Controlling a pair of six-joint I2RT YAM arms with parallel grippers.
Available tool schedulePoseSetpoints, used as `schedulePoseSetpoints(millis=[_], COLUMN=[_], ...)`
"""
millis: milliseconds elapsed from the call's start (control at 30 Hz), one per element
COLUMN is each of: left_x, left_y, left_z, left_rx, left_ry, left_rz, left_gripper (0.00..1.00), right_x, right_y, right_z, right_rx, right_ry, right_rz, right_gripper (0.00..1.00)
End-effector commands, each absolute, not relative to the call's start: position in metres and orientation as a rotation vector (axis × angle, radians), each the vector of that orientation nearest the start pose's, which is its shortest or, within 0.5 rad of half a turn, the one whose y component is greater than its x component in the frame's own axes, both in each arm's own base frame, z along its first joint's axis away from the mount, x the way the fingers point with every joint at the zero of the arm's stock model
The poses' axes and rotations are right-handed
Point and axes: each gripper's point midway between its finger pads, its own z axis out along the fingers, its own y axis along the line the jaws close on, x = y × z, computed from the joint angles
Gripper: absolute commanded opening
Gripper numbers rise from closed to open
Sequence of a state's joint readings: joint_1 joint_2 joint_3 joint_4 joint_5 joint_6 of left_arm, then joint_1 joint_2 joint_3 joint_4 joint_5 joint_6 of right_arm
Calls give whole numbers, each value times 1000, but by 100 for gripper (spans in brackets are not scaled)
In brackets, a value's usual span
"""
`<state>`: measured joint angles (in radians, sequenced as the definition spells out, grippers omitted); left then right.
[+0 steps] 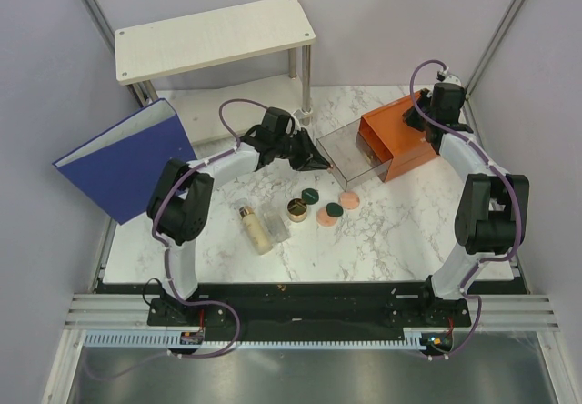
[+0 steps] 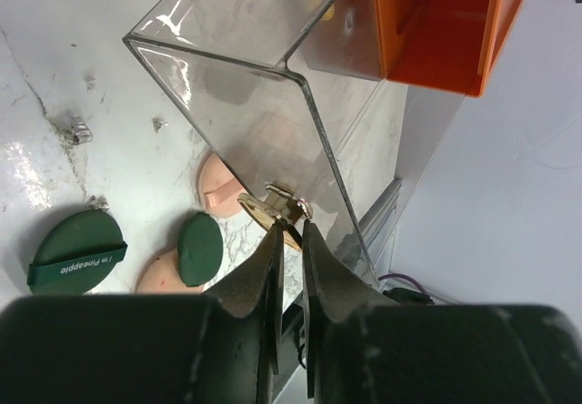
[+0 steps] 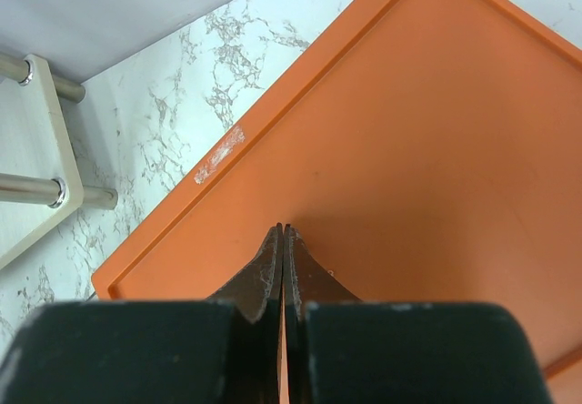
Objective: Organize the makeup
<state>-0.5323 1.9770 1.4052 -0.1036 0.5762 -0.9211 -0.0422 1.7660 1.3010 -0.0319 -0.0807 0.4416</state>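
Note:
The makeup lies on the marble table: a beige bottle [image 1: 255, 229], a clear rectangular bottle [image 1: 275, 227], a gold jar [image 1: 296, 209], two dark green discs [image 1: 310, 194] [image 1: 334, 210] and two peach discs [image 1: 325, 217] [image 1: 350, 200]. The discs also show in the left wrist view [image 2: 77, 249] [image 2: 200, 247] [image 2: 218, 181]. My left gripper [image 1: 314, 160] [image 2: 291, 229] is shut on the small metal handle [image 2: 284, 206] of the clear drawer [image 2: 245, 76], which is pulled out of the orange box [image 1: 400, 136]. My right gripper [image 1: 426, 117] [image 3: 283, 229] is shut, tips against the orange box top [image 3: 409, 131].
A big blue binder [image 1: 127, 158] leans at the left. A white shelf on metal legs [image 1: 214, 35] stands at the back. The drawer [image 1: 350, 158] juts toward the discs, its front corner close to the peach disc.

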Motion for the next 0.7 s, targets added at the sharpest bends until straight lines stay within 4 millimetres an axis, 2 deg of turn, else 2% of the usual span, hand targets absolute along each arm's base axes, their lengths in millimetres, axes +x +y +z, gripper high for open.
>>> schedulePoseSetpoints(millis=[0,67,133,167,233,267,367,400,467,500,667], left_x=[351,352,351,353,354,356,359,360,359,359,349], left_y=[-332,-332,-335,-336,-336,-337,-336,-334,-330,-327,-308], left_z=[98,97,100,104,109,116,125,134,138,149,156], left_rx=[-111,-94,-66,-51,-10,16,97,118,169,184,253], left_ry=[2664,2657,2647,2632,2607,2580,2528,2497,2467,2436,2421], left_rz=[-1171,-1175,-1194,-1199,-1197,-1203,-1182,-1171,-1141,-1127,-1017], left_gripper=[8,15,27,42,52,61,76,78,83,85,87], right_x=[469,468,467,467,467,466,467,466,466,466,467], right_y=[14,14,15,16,15,15,15,15,15,16,16], right_z=[77,76,73,73,72,72,72,72,72,71,71], right_rx=[510,511,507,507,509,509,506,507,506,506,501], right_ry=[2338,2342,2348,2350,2352,2353,2351,2353,2352,2355,2358], right_rz=[287,288,291,292,291,293,293,292,294,296,298], right_gripper=[0,0,0,0,0,0,0,0,0,0,0])
